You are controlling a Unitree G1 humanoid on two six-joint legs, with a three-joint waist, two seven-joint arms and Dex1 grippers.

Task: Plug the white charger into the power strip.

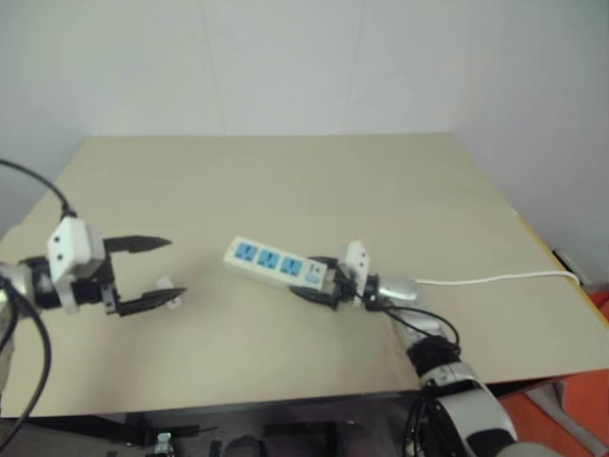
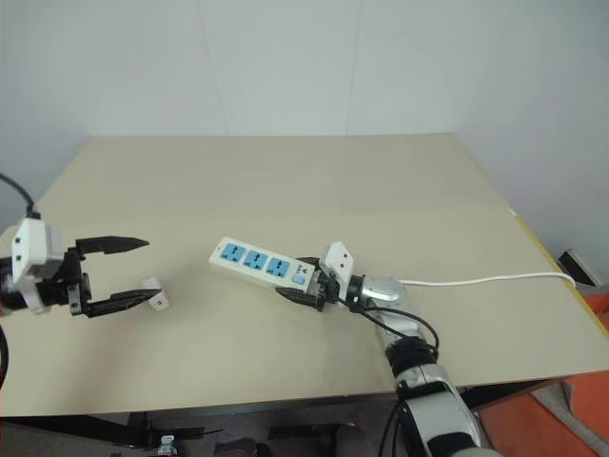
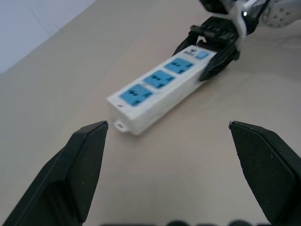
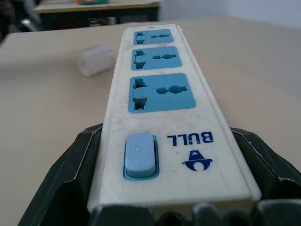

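Note:
The power strip is a long white bar with three blue outlets, lying aslant at the table's middle. My right gripper is shut on its switch end, one black finger on each long side. The strip's thin white cord runs off to the right. The white charger, a small white block, lies on the table to the strip's left, close beside the lower fingertip of my left gripper. That gripper is open and holds nothing. It points at the strip's free end. The charger is also seen past the strip.
The beige table has its front edge just below both arms. Its right edge lies near where the cord leaves. A black cable loops over my left wrist. A white wall stands behind the table.

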